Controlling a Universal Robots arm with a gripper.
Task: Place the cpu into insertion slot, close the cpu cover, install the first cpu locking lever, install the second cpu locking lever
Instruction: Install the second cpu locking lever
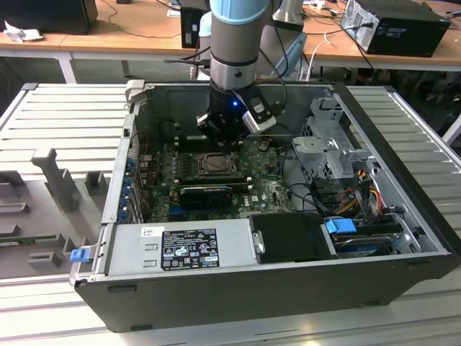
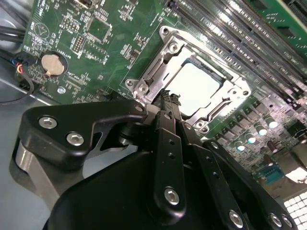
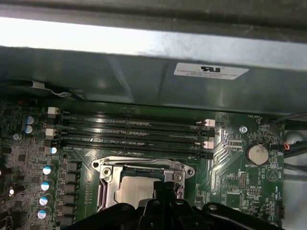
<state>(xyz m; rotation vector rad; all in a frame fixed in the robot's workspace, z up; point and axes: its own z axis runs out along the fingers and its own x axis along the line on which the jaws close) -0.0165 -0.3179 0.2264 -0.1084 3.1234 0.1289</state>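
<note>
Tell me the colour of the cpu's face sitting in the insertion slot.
Pale silvery-beige, almost white under glare; the cpu shows best in the second wrist view.

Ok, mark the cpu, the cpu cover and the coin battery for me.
cpu (image 2: 194, 86): second wrist view, middle of its pale metal face.
cpu cover (image 2: 168, 48): second wrist view, a corner of the metal frame.
coin battery (image 3: 255, 154): first wrist view, centre of the round silver cell.

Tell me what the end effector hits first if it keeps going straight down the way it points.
Likely the cpu cover at the insertion slot's edge; the end effector tips sit right over it, though the gap is unclear.
</note>
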